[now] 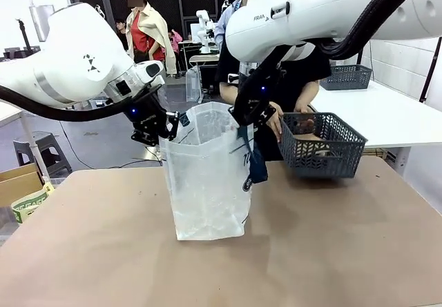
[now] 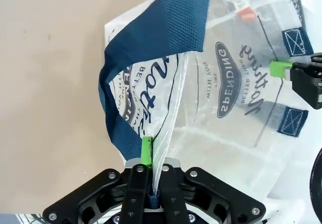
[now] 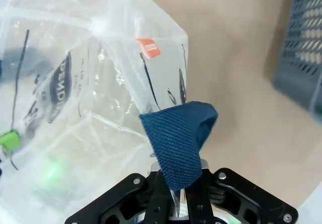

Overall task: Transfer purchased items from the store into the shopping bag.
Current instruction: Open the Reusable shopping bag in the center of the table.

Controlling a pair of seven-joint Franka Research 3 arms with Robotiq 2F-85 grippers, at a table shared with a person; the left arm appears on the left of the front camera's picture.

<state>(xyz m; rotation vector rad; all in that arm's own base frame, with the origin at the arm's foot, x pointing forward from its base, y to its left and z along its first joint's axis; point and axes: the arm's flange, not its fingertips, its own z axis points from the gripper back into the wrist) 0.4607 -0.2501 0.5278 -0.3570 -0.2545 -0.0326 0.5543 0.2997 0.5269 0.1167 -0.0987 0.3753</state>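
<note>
The tall translucent white plastic shopping bag [image 1: 207, 183] with navy strap handles stands upright on the brown table [image 1: 103, 252]. The left gripper [image 2: 153, 158] is clamped on the bag's left rim. The right gripper [image 3: 176, 183] pinches the strap at the bag's right side. Right of the bag is the dark grey lattice basket [image 1: 324, 152].

translucent white bag [image 1: 207, 190] (navy straps [image 2: 156, 27]), grey lattice basket [image 1: 324, 154].

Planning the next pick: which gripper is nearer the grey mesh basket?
Right. The right gripper is shut on the rim of the shopping bag on the side towards the basket; the left gripper pinches the opposite rim, farther off.
</note>
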